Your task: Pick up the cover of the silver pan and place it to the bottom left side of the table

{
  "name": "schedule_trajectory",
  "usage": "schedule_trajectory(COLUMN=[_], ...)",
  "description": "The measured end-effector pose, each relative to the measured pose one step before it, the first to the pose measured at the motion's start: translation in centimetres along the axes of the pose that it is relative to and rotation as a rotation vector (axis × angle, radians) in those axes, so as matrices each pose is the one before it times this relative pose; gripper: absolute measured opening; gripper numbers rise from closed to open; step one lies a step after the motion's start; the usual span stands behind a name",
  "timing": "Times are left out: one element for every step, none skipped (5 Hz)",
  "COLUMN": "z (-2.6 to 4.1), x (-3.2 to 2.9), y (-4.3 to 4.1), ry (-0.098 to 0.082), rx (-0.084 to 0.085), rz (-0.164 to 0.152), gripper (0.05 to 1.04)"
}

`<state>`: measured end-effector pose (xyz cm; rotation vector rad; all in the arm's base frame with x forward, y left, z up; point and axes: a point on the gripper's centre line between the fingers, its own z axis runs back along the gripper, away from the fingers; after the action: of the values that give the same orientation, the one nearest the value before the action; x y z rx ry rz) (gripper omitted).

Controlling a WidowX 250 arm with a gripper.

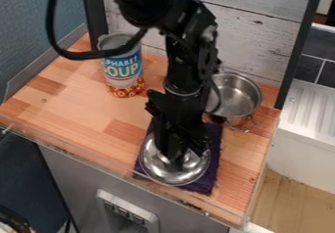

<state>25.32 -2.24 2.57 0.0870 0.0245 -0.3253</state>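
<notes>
There is one shiny silver metal lid (155,166), round in shape, and it is at the front part of the light wooden table (75,114), over one dark purple cloth (209,178). The cloth can be seen at both sides of the lid. Behind the lid and to its right there is one silver metal pan (239,97), uncovered, and I can count one loop handle on its near side. One tall can of soup with a blue, white and red label (123,70) stands upright at the back left of the table, well apart from the lid.

There is one black robot arm (190,36). It comes from the top edge, between the can and the pan, and it hangs down almost vertically. One black cable (75,56) makes a curve at the left of the arm. The black gripper (178,153) points downward, with its lower end at the middle of the lid. Whether it is open or closed on the lid, I cannot tell, because the dark parts overlap there.
</notes>
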Motion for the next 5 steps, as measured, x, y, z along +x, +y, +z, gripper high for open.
schedule_trajectory(z=[4.554, 3.028, 0.698, -1.833, -2.186], x=[-0.03, 0.065, -0.723, -0.395, 0.486], y=[3.914, 5.027, 4.688, 5.011, 4.295], ry=[-0.118, -0.0241, 0.0298, 0.0699, 0.0406], rx=[-0.0259, -0.0339, 0.0116, 0.0262, 0.0333], rz=[0.1531, 0.1612, 0.1793, 0.1277, 0.0601], gripper=[0.281, 0.281, 0.281, 0.281, 0.281])
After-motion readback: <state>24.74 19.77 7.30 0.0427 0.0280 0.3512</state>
